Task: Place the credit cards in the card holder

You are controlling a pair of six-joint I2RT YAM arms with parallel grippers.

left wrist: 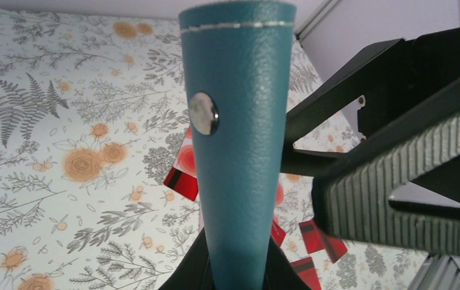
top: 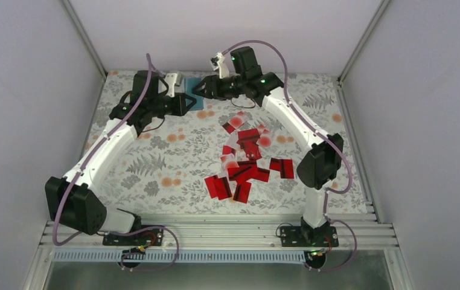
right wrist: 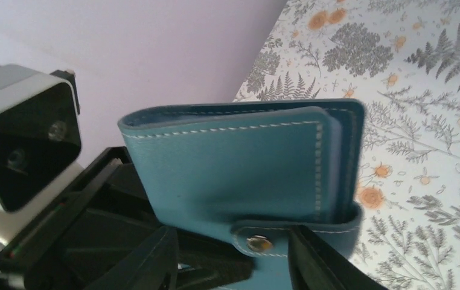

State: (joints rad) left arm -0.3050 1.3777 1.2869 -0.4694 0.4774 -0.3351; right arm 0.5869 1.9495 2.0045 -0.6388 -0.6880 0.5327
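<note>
While working above far end of floral surface [top: 155,163], judged unsnapping as step in hand. Noted credit cards [top: 245,169] piled mid-surface, well apart, for later. Found card holder [right wrist: 233,163] raised, closed, clamped by one edge in left tool [left wrist: 238,275]. Saw right tool [right wrist: 233,266] half-wide, straddling strap [right wrist: 294,232]. Needed pinch on strap tip beside snap [right wrist: 253,243], then peel away from left grip, gently.

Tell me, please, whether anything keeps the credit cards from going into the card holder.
Yes: the card holder looks closed, its snap strap fastened across the opening, while the credit cards lie on the table.
</note>
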